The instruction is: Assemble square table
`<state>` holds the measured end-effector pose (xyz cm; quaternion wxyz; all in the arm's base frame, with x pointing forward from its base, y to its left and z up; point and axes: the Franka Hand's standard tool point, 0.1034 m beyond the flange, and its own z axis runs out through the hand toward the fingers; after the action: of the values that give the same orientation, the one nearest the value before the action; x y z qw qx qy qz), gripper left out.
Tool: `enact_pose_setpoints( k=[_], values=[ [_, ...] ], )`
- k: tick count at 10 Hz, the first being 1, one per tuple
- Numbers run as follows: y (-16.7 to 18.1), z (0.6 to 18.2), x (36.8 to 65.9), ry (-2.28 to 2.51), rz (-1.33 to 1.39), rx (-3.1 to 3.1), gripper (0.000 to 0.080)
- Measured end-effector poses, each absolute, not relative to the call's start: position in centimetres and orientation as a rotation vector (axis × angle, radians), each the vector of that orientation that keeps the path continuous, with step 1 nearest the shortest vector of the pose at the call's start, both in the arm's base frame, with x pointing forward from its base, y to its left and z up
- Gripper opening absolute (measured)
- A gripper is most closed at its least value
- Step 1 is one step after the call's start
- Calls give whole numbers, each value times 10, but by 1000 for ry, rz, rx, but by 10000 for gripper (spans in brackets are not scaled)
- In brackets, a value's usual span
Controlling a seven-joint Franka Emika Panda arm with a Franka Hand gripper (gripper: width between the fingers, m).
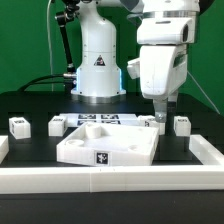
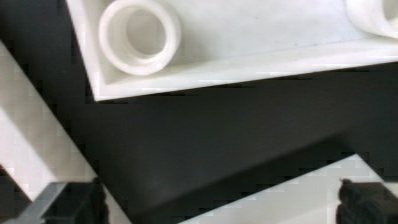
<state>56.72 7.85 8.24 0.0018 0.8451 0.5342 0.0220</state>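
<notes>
The square table slab (image 1: 105, 143) lay flat on the black table (image 1: 30, 140), in the middle of the exterior view, just in front of the marker board (image 1: 100, 119). Because it was square it had no clear long axis. Its recessed side faced up, and the edge with the black-and-white tag (image 1: 101, 157) pointed toward the camera and the front white rail (image 1: 110, 181). The slab looked like smooth matte white plastic, thick, with straight edges. In the wrist view one round hole (image 2: 139, 35) showed a raised ring rim with a shaded hollow inside.

Four small white cubes with tags stood on the table. The first leg block (image 1: 18, 125) and the second leg block (image 1: 57, 125) were on the exterior view's left of the slab. The third and fourth leg blocks were on the exterior view's right. The white rail bordered the work area like a low frame, and the slab and blocks were inside it.

The gripper (image 1: 160, 116) hung beside the slab, off its near corner on the exterior view's right. In the wrist view its dark fingertips (image 2: 54, 205) stood wide apart with black table and a white edge between them, and they clamped nothing
</notes>
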Motion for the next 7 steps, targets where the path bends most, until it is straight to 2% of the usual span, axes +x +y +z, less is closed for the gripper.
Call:
enact_pose_setpoints(
  k=[2,4,5,7],
  values=[
    [76,82,558,1693,57,2644,650],
    [61,74,523,1713,13,2644,650],
    [59,71,515,1712,4,2648,650],
    [54,69,510,1707,0,2653,650]
  ],
)
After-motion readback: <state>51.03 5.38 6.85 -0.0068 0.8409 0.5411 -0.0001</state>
